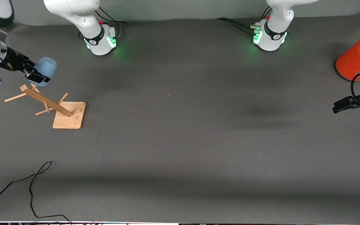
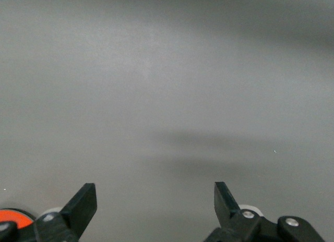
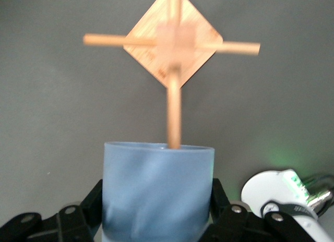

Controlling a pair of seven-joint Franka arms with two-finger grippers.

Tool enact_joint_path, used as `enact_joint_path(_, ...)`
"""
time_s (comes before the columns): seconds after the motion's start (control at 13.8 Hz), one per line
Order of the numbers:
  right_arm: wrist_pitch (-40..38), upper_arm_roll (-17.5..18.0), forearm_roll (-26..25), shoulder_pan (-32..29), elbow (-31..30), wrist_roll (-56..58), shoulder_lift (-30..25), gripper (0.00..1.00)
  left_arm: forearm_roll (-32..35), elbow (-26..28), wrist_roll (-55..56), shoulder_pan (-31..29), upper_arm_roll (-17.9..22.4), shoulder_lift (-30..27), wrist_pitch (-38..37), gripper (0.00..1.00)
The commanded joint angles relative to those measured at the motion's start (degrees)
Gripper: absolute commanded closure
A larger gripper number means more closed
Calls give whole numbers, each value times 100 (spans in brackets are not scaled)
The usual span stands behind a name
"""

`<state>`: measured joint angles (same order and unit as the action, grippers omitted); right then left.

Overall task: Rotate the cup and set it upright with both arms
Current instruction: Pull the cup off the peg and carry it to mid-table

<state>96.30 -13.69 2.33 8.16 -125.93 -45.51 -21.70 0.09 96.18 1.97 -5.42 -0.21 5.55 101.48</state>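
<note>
Dark grey table [image 1: 180, 140]: right gripper [image 1: 35, 77] holds cup [image 1: 46, 70] above wooden rack [image 1: 69, 115].

One cup [image 1: 46, 70], one wooden peg stand [image 1: 69, 115], one orange canister [image 1: 356, 61] (grey-topped), two arms, one loose cable [image 1: 31, 187].

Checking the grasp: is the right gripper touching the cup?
Touching. In the right wrist view, the right gripper's fingers press against both sides of the cup; the front view shows it held up in the air.
</note>
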Motion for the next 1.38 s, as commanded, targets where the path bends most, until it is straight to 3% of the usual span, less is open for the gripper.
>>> enact_joint_path(0.0, -164, -11, 49, 720, -28, -1097, -404, 64, 44, -82, -57, -30, -23, -71, -111, 0)
enact_joint_path(0.29, -147, 7, 259, 2168, 269, -3187, -406, 64, 44, 120, -65, 40, -75, -423, -233, 0)
enact_joint_path(0.51, 72, 16, 251, 3373, 848, -4892, 207, 64, 35, 164, -56, 164, -93, -476, -383, 0)
enact_joint_path(0.94, 257, 16, 242, 5009, 3193, -7583, 2895, 64, 35, 129, -74, 287, -120, -415, -419, 0)
enact_joint_path(1.3, 617, 16, 224, 5556, 4820, -9016, 5093, 64, -26, 24, -232, 278, -120, -380, -357, 0)
